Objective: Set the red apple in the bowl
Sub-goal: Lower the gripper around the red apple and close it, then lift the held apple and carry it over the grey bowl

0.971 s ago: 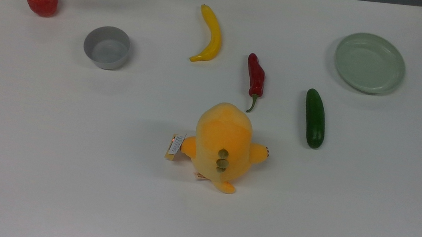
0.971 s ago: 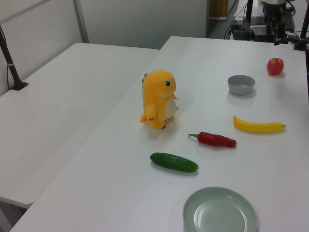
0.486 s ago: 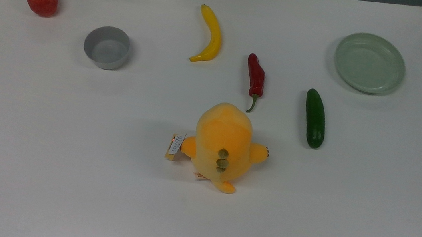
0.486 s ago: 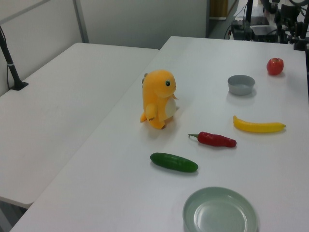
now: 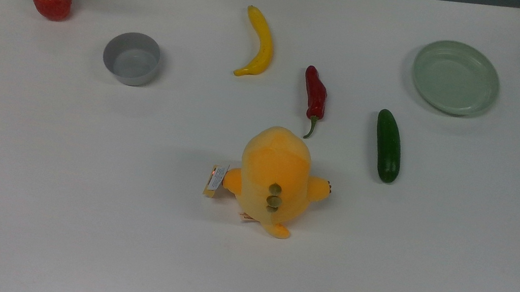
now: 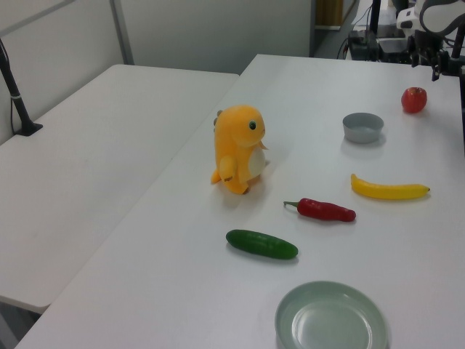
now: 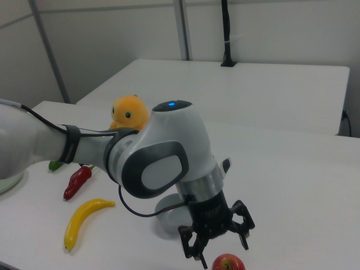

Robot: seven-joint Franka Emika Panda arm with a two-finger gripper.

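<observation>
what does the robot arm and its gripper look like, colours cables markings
In the right view the arm has smooth, rounded white shells with dark grey joint covers and a silvery wrist ring. A small blue light glows on top of the big joint. A thin black cable runs along the arm, held by a black strap, and loops beneath it. The black two-finger gripper has an angular, bracket-like frame.

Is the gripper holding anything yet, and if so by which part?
Nothing is held. The gripper hangs open above the red apple, which sits untouched on the table.
</observation>
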